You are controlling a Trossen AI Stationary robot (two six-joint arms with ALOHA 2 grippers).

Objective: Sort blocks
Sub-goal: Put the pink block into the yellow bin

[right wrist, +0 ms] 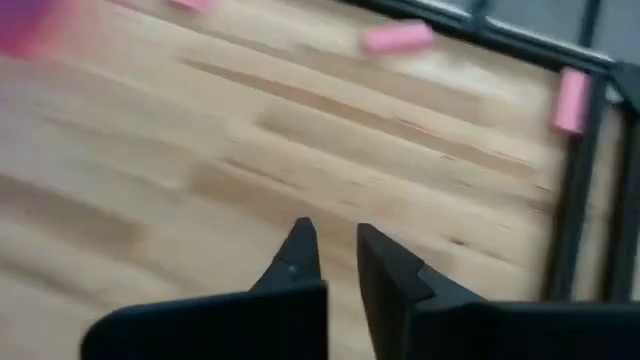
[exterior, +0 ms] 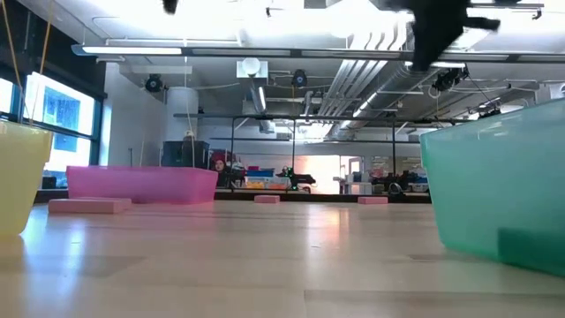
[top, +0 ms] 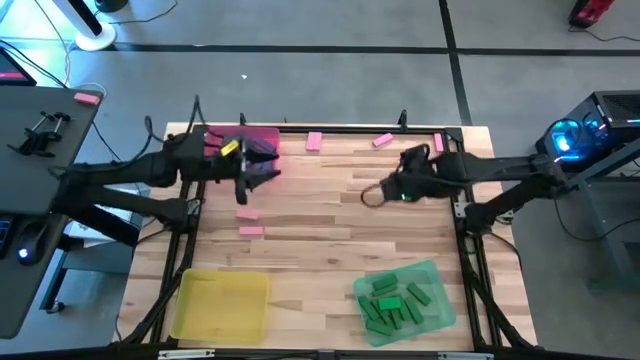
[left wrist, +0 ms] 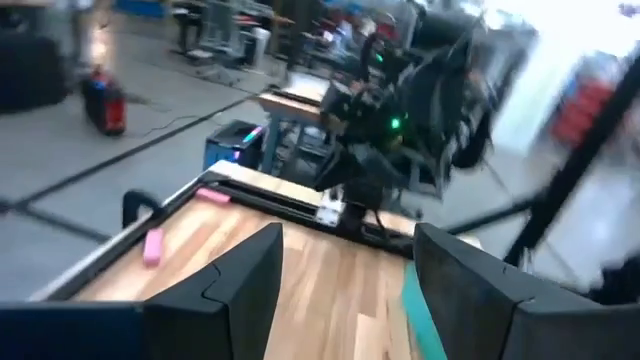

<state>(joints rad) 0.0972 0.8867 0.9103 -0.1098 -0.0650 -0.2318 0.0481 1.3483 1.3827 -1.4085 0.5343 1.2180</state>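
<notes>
Pink blocks lie flat on the wooden table: two near the left [top: 247, 213] [top: 251, 231] and three along the far edge [top: 314, 141] [top: 383, 140] [top: 438, 143]. Several green blocks [top: 392, 303] rest in the green tray [top: 440, 272] at the near right. My left gripper [top: 272, 170] [left wrist: 345, 250] hangs open beside the pink tray [top: 262, 133], high above the table, with nothing between its fingers. My right gripper [top: 372, 195] [right wrist: 335, 245] hangs over bare wood right of the middle, tipped down. Its fingertips are drawn close together and hold nothing.
A yellow tray [top: 222, 305] stands at the near left. A black frame [top: 470, 215] runs around the table's edges. One pink block [top: 88, 97] lies off the table on a grey stand at the far left. Bare wood lies between the trays.
</notes>
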